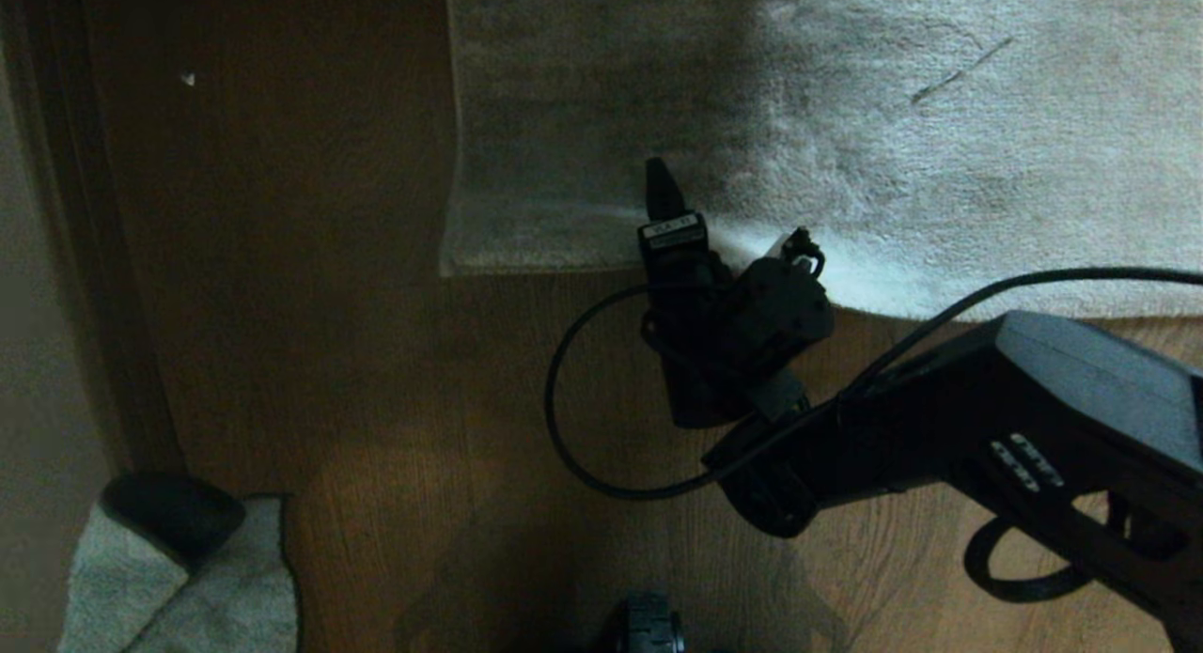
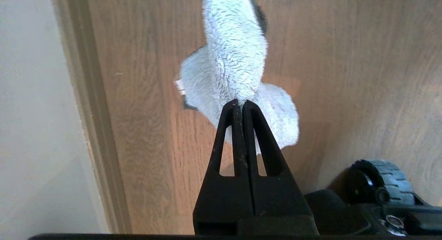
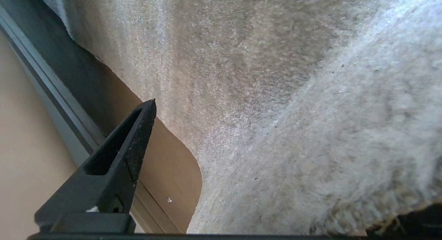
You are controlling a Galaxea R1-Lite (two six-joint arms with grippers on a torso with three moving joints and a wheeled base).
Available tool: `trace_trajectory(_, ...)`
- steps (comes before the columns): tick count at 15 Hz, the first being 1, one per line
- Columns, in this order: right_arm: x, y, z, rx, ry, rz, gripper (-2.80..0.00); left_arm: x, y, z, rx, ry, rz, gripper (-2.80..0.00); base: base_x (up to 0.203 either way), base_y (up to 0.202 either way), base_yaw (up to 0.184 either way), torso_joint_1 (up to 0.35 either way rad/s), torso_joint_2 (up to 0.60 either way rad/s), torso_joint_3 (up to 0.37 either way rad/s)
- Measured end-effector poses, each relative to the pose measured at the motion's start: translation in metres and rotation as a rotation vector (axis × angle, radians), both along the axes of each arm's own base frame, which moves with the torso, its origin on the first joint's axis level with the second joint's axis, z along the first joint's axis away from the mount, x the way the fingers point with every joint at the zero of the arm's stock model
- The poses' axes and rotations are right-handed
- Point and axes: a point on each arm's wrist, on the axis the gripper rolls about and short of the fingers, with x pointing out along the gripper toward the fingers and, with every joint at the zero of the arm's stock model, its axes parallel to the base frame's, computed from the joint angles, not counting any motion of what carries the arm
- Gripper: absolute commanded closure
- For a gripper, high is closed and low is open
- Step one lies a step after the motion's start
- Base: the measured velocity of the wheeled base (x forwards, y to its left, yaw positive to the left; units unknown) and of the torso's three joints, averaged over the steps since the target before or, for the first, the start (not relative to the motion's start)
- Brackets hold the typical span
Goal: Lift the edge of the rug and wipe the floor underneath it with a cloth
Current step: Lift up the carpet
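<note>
The large grey-beige rug (image 1: 846,117) covers the far part of the brown wood floor (image 1: 376,399). The rug edge (image 1: 545,258) runs straight to a square corner (image 1: 449,266). My right gripper (image 1: 731,219) is open at that edge, right of the corner. One fingertip (image 1: 663,188) lies over the pile. In the right wrist view only one finger (image 3: 138,136) shows beside the rug (image 3: 276,112), which bulges up where the other would be. My left gripper (image 2: 240,103), parked low on the left, is shut on the pale cloth (image 2: 234,60), which hangs over the floor (image 2: 345,77). The head view shows this cloth (image 1: 216,597).
A wall and baseboard (image 1: 56,258) run along the left, close to the rug corner. The right arm's black cable (image 1: 564,427) loops over the floor. A wheel of my base (image 2: 383,184) sits near the left gripper. A small white speck (image 1: 188,78) lies on the floor.
</note>
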Motion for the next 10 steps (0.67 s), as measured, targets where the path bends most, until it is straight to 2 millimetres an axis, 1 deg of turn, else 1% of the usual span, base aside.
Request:
trace_trajectory(1, 0.0006, -0.0008, 0.0001, 0.003, 0.002, -0.006, 0.0, 0.0, 0.0, 0.0, 0.0, 0.0, 0.0, 0.0, 0.0, 0.0, 0.0, 0.0, 0.0, 0.0)
trace_trajectory(3, 0.0015, -0.0018, 0.0008, 0.018, 0.013, -0.035, 0.0, 0.0, 0.0, 0.0, 0.0, 0.0, 0.0, 0.0, 0.0, 0.0, 0.0, 0.0, 0.0, 0.0)
trace_trajectory(7, 0.0009, -0.0023, 0.0015, 0.022, 0.015, -0.036, 0.0, 0.0, 0.0, 0.0, 0.0, 0.0, 0.0, 0.0, 0.0, 0.0, 0.0, 0.0, 0.0, 0.0)
trace_trajectory(10, -0.0017, -0.0038, 0.0085, 0.038, 0.002, -0.033, 0.0, 0.0, 0.0, 0.0, 0.0, 0.0, 0.0, 0.0, 0.0, 0.0, 0.0, 0.0, 0.0, 0.0)
